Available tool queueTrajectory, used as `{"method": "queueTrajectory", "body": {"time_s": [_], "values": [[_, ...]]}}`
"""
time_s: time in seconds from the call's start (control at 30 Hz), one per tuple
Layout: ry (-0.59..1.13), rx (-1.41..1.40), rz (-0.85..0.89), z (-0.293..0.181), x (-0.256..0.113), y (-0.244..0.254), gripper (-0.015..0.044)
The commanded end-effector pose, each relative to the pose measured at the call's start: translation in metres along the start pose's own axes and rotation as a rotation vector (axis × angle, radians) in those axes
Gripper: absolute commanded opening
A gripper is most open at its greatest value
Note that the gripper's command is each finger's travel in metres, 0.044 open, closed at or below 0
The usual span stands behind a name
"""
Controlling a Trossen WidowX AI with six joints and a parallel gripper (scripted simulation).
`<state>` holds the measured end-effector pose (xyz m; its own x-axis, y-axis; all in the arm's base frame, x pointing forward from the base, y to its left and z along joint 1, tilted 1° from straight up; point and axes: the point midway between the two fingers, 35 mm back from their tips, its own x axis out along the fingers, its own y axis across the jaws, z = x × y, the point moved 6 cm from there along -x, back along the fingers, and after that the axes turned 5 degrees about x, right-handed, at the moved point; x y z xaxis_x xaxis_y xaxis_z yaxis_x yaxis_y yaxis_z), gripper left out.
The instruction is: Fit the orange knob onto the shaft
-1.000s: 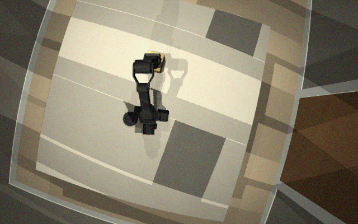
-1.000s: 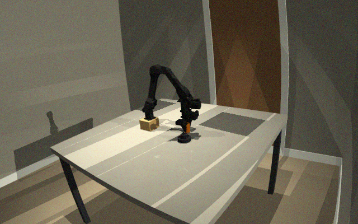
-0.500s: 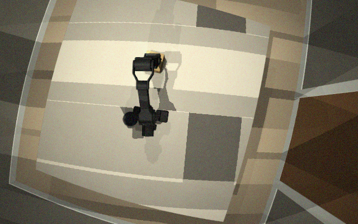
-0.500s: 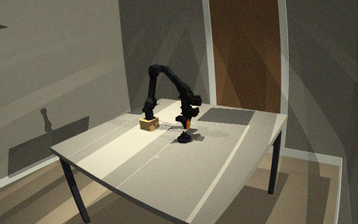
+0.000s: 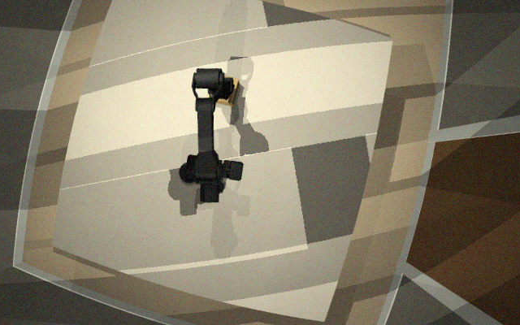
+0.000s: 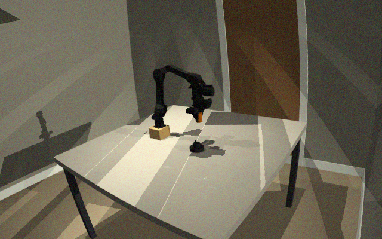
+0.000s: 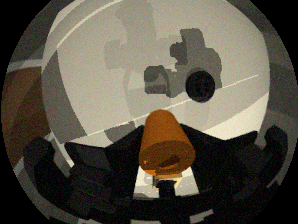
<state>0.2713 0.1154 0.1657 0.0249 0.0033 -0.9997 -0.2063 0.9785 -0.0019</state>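
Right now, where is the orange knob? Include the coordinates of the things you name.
In the exterior view, the orange knob (image 6: 200,118) (image 7: 166,135) is in the air between the gripper's fingers, higher than the round pedestal (image 6: 196,147) (image 7: 200,85) and not on it.

Knob: matt, plastic-looking, smooth-sided. Base block: wood-like. Pedestal: dark, matt. Counter: matt, smooth. Fingers: matt black.

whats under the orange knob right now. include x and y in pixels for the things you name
Open air: the knob (image 6: 200,117) (image 7: 162,127) hangs above the table (image 6: 218,185), held in the gripper (image 6: 199,119) (image 7: 161,127). The pedestal (image 6: 196,147) (image 7: 200,86) stands off to one side. The hole's depths stay dark, so its flat side can't be made out.
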Motion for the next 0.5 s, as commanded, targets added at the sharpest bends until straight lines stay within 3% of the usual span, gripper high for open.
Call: {"method": "queueTrajectory", "body": {"time_s": [0.0,0.47], "values": [[-0.009,-0.003,0.001,-0.001,-0.013,-0.001,0.0000],[-0.011,-0.004,-0.003,0.017,-0.001,-0.026,0.0000]]}}
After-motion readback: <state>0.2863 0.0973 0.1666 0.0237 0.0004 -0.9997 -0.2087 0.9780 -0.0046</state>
